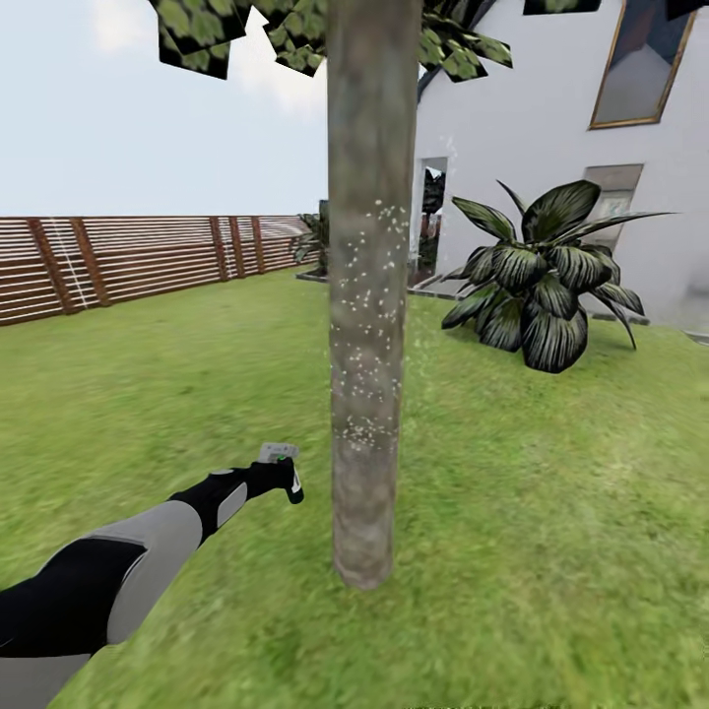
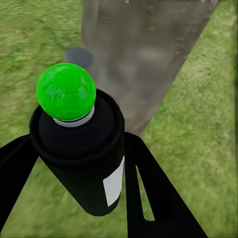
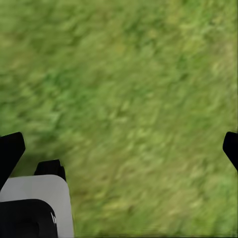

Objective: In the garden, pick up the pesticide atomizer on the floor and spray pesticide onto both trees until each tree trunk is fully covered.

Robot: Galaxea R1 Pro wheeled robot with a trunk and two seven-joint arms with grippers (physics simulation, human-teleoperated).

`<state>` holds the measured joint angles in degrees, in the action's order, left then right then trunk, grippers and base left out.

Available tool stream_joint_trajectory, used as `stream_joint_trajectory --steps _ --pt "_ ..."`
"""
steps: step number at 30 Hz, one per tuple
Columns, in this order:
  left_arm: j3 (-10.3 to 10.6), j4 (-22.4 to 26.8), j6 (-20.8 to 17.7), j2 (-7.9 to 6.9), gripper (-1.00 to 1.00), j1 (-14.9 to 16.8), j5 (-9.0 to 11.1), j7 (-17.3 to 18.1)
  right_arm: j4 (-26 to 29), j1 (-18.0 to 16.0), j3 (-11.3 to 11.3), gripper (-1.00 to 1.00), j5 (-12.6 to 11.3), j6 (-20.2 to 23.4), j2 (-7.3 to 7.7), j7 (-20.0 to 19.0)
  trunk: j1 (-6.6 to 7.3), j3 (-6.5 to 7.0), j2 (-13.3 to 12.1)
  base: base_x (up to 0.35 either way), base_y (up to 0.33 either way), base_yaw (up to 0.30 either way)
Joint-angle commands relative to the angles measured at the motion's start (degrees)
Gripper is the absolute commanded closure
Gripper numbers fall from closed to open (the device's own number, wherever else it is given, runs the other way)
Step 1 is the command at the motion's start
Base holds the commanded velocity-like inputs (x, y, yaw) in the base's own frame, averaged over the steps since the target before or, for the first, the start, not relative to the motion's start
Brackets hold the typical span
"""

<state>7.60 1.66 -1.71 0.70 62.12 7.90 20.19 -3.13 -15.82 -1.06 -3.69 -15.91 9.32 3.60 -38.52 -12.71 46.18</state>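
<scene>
Gripping pesticide atomizer point(image 2: 82, 158) (green-topped), left pincer point(image 1: 286, 478) near speckled tree trunk point(image 1: 366, 295); right pincer point(image 3: 119, 148) spread open.

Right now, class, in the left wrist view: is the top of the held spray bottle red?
No, the pesticide atomizer held in the left claw has a bright green top.
</scene>
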Motion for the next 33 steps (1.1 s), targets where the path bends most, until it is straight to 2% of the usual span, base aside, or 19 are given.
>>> stream_joint_trajectory --steps 1,17,25,33 --pt "0.0 0.0 0.0 0.0 1.0 0.0 -0.1 -0.2 0.0 0.0 0.0 -1.0 0.0 0.0 0.0 0.0 0.0 0.02 0.0 0.0 0.342 -0.281" --pt "0.0 0.0 0.0 0.0 1.0 0.0 -0.1 -0.2 0.0 0.0 0.0 -1.0 0.0 0.0 0.0 0.0 0.0 0.35 0.0 0.0 0.342 -0.28" --pt "0.0 0.0 -0.1 0.0 1.0 0.0 -0.1 -0.2 0.0 0.0 0.0 -1.0 0.0 0.0 0.0 0.0 0.0 0.35 0.0 0.0 0.342 -0.072" --pt "0.0 0.0 -0.1 0.29 1.0 0.0 -0.1 -0.2 0.0 0.0 0.0 -1.0 0.0 0.0 0.0 0.0 0.0 0.35 0.0 0.0 0.342 -0.262"
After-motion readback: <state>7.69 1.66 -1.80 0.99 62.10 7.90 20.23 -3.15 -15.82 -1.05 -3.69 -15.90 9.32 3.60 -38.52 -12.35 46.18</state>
